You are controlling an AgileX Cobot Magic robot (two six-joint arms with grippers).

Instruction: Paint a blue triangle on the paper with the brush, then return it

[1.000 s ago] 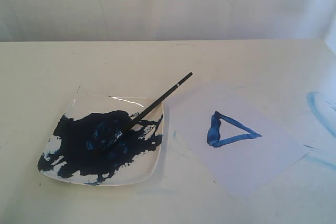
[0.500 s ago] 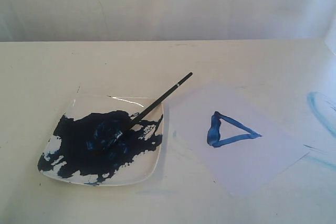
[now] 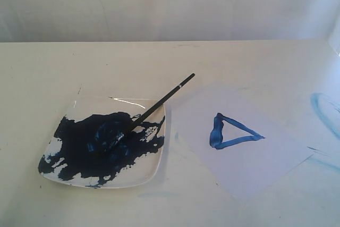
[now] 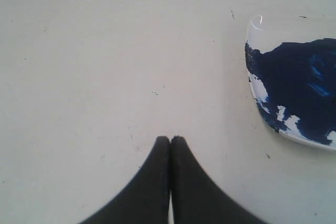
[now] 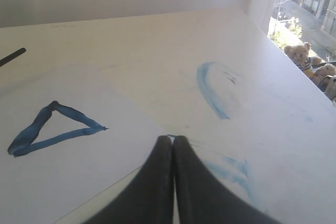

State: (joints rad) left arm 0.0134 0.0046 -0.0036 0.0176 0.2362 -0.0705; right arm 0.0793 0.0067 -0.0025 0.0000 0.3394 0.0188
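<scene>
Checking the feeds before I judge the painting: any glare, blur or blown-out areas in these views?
Exterior view: soft, hazy, a white glare streak on the plate rim, the blue triangle readable. Left wrist view: the left gripper is a dark out-of-focus shape, the plate sharper. Right wrist view: the right gripper equally blurred, the window bright.

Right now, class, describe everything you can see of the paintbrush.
The brush is long, thin and black, with a small pale band near its handle end. It lies slanted. Its bristle tip rests in the dark blue paint on the square white plate. The handle crosses the plate's rim and juts out above the table, pointing toward the paper without touching it. Nothing grips it.
</scene>
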